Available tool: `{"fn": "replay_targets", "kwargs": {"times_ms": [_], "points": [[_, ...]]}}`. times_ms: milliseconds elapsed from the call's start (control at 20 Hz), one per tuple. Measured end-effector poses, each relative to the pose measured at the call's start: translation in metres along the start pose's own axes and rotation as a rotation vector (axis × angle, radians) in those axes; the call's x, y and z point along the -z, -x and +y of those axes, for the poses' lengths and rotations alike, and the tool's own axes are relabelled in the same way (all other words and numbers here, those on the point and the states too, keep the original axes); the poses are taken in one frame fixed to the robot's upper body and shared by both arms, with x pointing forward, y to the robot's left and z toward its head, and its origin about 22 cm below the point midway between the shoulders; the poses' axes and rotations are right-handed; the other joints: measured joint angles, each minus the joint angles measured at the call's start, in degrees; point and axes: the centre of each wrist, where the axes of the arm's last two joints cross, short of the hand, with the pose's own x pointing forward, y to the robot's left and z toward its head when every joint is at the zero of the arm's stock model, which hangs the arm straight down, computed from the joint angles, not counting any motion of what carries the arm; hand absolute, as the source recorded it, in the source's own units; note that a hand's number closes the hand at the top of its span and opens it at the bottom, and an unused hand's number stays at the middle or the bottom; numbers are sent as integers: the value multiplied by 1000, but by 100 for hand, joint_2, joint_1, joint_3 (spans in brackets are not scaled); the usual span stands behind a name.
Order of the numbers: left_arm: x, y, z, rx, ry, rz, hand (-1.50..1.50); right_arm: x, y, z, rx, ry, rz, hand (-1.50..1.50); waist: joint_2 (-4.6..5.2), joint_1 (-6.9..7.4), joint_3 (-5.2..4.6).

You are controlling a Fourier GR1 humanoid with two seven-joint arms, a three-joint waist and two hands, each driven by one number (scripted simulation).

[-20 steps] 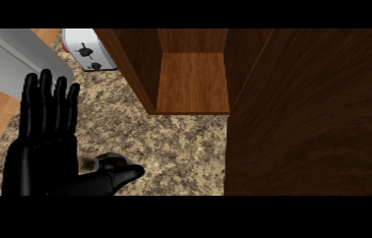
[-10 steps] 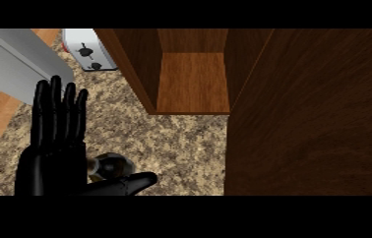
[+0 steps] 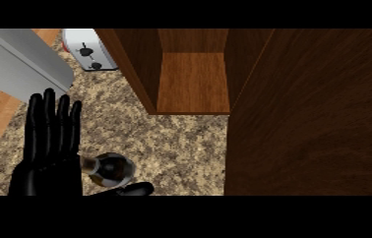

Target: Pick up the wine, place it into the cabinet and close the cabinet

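Your left hand has slid aside, uncovering the wine standing on the counter between its straight fingers and thumb, holding nothing yet; probably heavy, slick, breakable glass, so wrap the body, not the neck.

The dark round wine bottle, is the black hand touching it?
Cannot tell. In the head view the black left hand overlaps the dark round wine bottle from above, fingers straight, so contact is hidden.

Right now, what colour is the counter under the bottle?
Speckled brown and beige granite countertop, seen in head view.
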Motion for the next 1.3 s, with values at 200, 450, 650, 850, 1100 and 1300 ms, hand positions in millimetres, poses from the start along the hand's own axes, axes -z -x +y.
{"fn": "replay_targets", "kwargs": {"times_ms": [200,450,650,850,1100,1300], "points": [[-10,1,11,20,-34,7,-150,4,1,6,20,-4,-6,-150,-1,10,-1],[-15,6,26,50,-64,16,-150,2,0,3,5,-4,-9,-150,0,8,-1],[-19,15,39,72,-84,27,-150,4,-2,7,8,-2,-7,-150,-1,10,-2],[-21,31,48,87,-99,44,-150,3,0,-2,-8,1,-6,-150,0,7,-1],[-25,47,74,98,-120,81,-150,-1,3,3,4,-3,-9,-150,0,13,-2],[-31,60,88,108,-130,93,-150,2,2,2,5,-6,-6,-150,0,15,-2]]}}
